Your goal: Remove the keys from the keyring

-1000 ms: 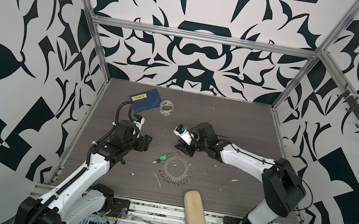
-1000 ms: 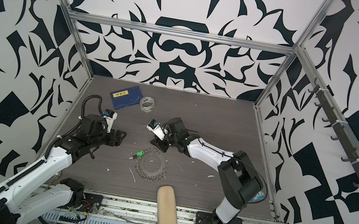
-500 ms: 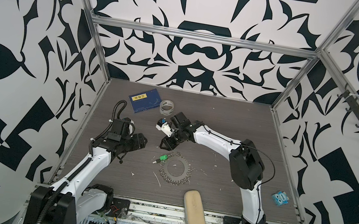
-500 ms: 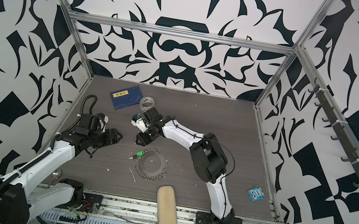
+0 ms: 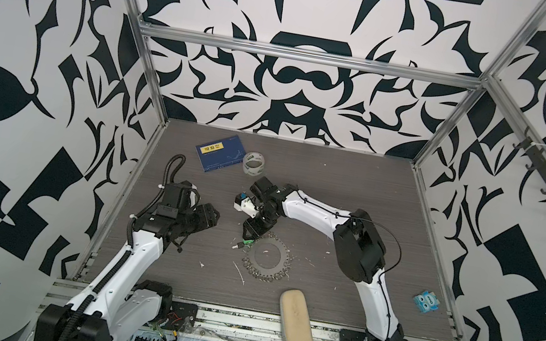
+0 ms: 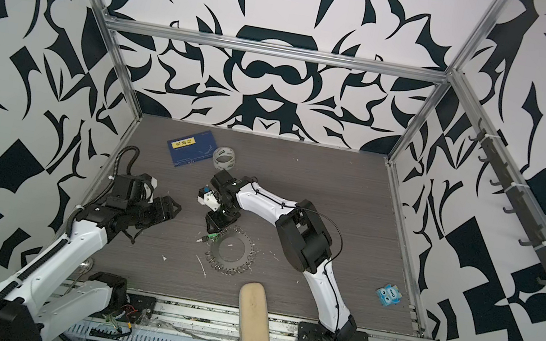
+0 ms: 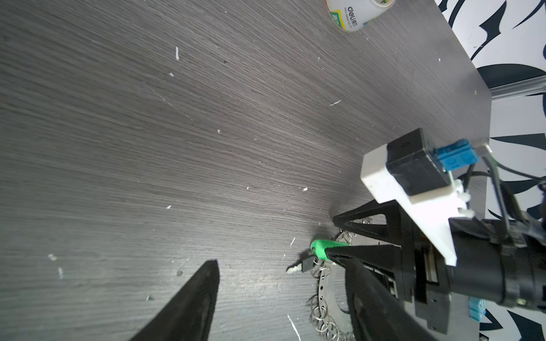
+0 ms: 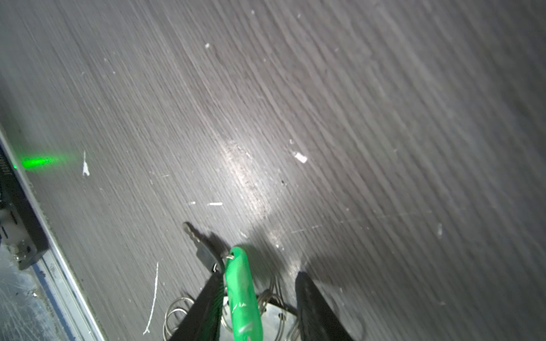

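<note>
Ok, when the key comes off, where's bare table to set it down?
Widest bare patch: along the back wall, right of the tape roll. Also bare, scraps aside: between the left gripper and the keyring. Crowded around the right gripper and the keys; the beige case sits at the front edge.

keyring [image 8: 274,320]: mostly cut off in right wrist view
tape roll [image 7: 353,14]: cropped by left wrist view's edge
</note>
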Controlling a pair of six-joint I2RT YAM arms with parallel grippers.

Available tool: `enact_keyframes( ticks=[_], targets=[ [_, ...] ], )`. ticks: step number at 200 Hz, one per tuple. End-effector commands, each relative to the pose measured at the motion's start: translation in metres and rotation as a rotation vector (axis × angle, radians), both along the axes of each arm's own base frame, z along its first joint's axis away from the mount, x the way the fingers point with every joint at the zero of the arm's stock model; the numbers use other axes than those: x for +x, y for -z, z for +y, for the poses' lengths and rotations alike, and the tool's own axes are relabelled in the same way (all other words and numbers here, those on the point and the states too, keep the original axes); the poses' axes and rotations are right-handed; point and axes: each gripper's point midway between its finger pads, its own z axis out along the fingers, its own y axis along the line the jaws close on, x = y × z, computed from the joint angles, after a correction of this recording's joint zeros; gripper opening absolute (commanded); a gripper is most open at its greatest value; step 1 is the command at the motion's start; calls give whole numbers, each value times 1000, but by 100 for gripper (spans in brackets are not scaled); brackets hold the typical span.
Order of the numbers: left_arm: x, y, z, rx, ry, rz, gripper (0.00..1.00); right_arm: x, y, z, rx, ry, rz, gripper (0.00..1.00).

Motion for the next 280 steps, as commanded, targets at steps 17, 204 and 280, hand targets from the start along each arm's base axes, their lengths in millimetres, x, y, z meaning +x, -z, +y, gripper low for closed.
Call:
enact_keyframes(
  ticks=[17,204,280],
  targets=[
    [-1,-4,3,9,-15,11,72,-11,-19,9,24,-43,19,35],
    [1,-71,-11,27,156,-308,63,-21,-105,8,157,-96,-168,0],
    [-32,-165,-47,75,507,-867,53,-33,-181,-11,364,-237,-463,0]
  ],
)
